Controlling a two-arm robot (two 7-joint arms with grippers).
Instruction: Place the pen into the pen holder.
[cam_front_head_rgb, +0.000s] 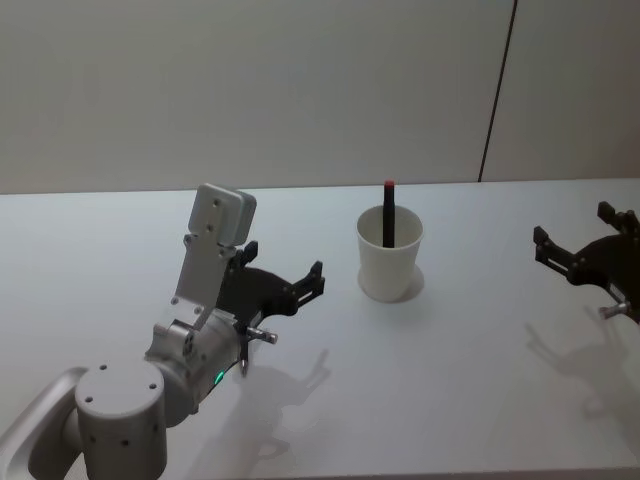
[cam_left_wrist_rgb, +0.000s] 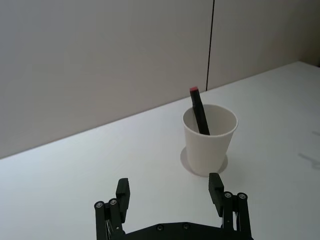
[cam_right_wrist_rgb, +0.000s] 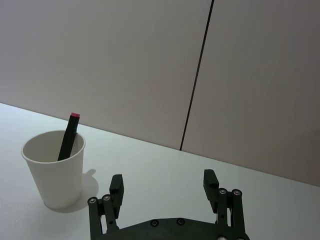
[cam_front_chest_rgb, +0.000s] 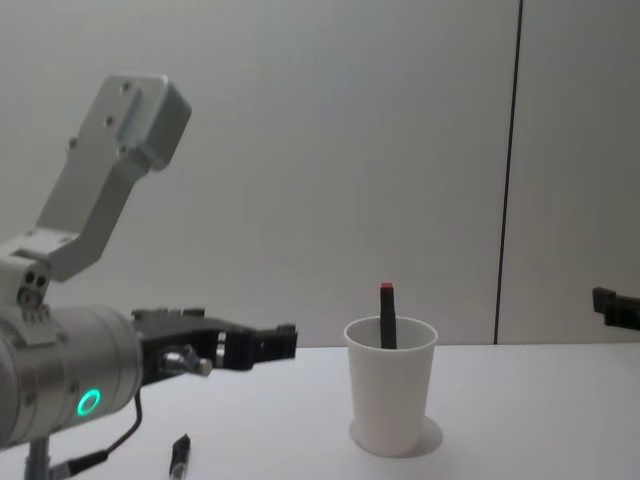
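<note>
Left claw (cam_front_head_rgb: 285, 260) wide, empty, front-left of table (cam_front_head_rgb: 450, 390); right claw (cam_front_head_rgb: 573, 225) wide at right edge; pen (cam_front_head_rgb: 388, 212) sits in pen holder (cam_front_head_rgb: 390, 265), we risk a swing tipping it.

Looks like a bare lab: white table (cam_front_head_rgb: 480, 400) against blank grey wall panels (cam_front_head_rgb: 250, 90) (one dark seam (cam_front_head_rgb: 497, 90)).

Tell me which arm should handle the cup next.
Left, probably. The left claw, open and empty, sits closer to the white paper cup holding the black, red-tipped pen and points toward it. The right claw, also open, hangs farther off to the side.
</note>
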